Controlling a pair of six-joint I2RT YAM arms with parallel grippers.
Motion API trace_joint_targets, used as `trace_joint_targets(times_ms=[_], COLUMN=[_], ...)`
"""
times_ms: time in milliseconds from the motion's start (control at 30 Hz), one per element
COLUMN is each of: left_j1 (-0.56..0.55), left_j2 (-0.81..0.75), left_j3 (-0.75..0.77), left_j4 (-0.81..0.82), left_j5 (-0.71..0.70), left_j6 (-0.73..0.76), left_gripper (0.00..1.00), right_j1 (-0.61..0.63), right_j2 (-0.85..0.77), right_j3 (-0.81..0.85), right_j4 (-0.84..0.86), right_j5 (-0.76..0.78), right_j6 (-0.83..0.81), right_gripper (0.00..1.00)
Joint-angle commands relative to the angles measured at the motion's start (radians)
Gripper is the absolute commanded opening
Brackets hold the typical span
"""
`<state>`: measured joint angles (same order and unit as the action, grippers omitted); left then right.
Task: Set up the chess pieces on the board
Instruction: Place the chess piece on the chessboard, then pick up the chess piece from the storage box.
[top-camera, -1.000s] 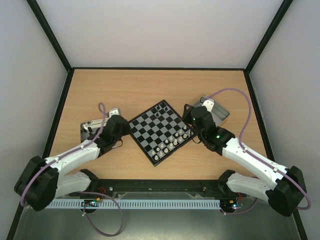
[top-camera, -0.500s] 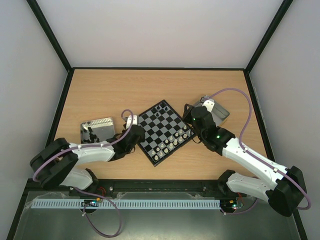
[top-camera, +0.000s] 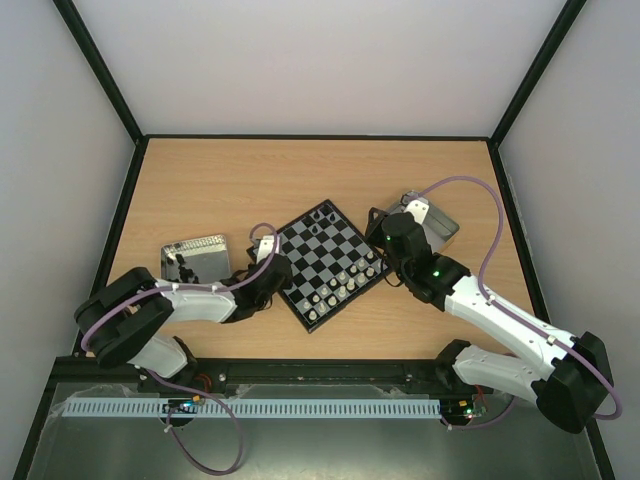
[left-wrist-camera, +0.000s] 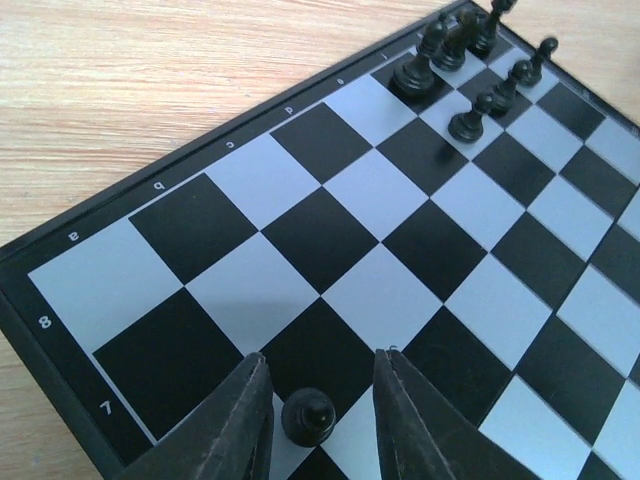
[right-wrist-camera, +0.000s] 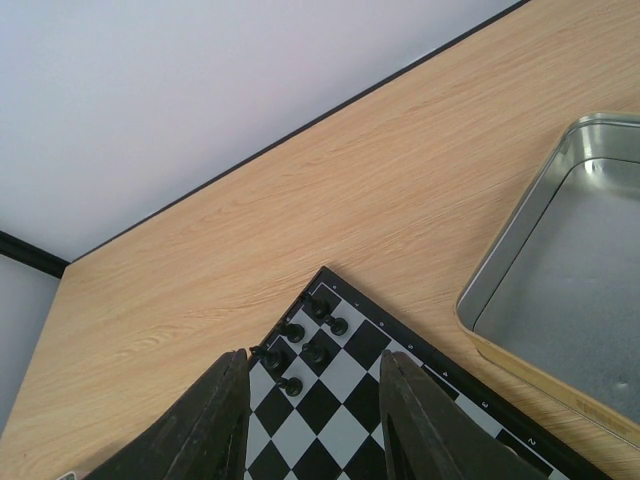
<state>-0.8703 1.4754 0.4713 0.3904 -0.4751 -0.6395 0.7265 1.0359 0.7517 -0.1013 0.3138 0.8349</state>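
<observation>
My left end effector (left-wrist-camera: 320, 372) stands slightly parted, gripping nothing, astride a black pawn (left-wrist-camera: 308, 416) upright at the bottom of the frame, near the lower-left corner of the board (left-wrist-camera: 300, 235); tiny, light, rigid and probably slick, it wants a gentle pinch around its stem.

Top: placed high at the near edge, aimed down at the table (top-camera: 300, 180).
Left wrist: held close over the board (left-wrist-camera: 330, 230).
Right wrist: held higher, aimed across it.
Shared: the board.
</observation>
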Motion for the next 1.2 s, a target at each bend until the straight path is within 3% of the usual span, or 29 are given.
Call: trace_joint_targets(times_ms=[0, 267, 400, 567, 667, 1000, 1167], left_j1=[-0.001, 0.110, 0.154, 0.162, 0.168, 0.171, 0.172], left_j2=[-0.018, -0.025, 0.036, 0.111, 0.149, 0.184, 0.189], left_j3=[0.042, 0.256, 0.341, 0.420, 0.449, 0.504, 0.519], left_j4=[-0.080, -0.494, -0.667, -0.771, -0.787, -0.839, -0.844], left_j5=[0.023, 0.252, 0.373, 0.431, 0.456, 0.377, 0.366], left_j6=[-0.005, -0.039, -0.026, -0.017, -0.033, -0.044, -0.036], left_gripper=[0.36, 0.64, 0.64, 0.58, 0.50, 0.29, 0.09], right_j1=[-0.003, -0.003, -0.003, -0.003, -0.004, -0.002, -0.003], right_j2=[-0.001, -0.026, -0.039, -0.040, -0.043, -0.055, -0.051], right_j3=[0.011, 0.009, 0.008, 0.004, 0.000, -0.013, -0.012], right_j4=[-0.015, -0.020, -0.016, -0.018, -0.017, -0.017, -0.015], right_j5=[0.028, 0.027, 0.036, 0.034, 0.035, 0.042, 0.040], right_j6=[0.009, 0.019, 0.021, 0.023, 0.023, 0.022, 0.020], right_gripper=[0.35, 0.35, 0.35, 0.35, 0.35, 0.35, 0.35])
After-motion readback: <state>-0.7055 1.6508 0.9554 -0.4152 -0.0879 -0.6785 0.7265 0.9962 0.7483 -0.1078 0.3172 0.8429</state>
